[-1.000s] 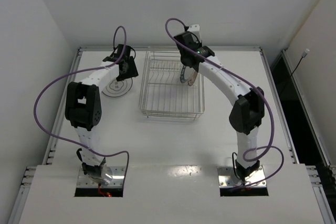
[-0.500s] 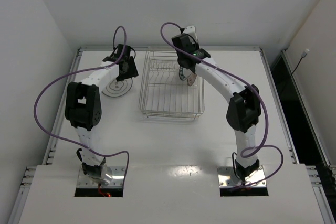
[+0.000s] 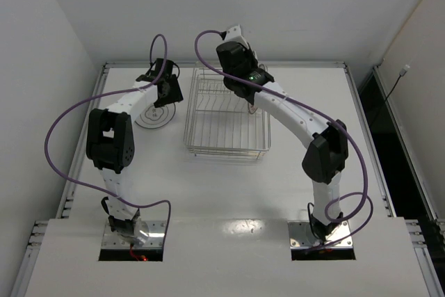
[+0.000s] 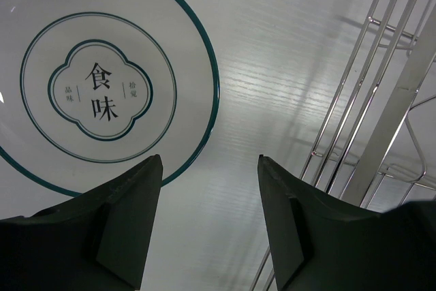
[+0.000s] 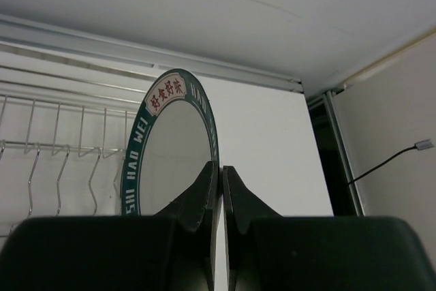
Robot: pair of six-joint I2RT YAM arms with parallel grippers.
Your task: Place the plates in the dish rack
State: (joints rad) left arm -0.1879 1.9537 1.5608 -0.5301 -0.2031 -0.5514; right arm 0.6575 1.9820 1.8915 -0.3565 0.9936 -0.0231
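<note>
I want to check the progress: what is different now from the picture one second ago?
The right hand, shut on the upright dark-rimmed plate, moved left, toward the far side of the dish rack. Nothing was released. The left hand stayed open near the ringed plate, and the rack did not move.

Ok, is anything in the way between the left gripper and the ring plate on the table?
Nothing visible. The left gripper hangs open above the table at the edge of the ring plate, which lies flat with nothing on it. The dish rack stands off to the right in the wrist view, apart from the plate.
</note>
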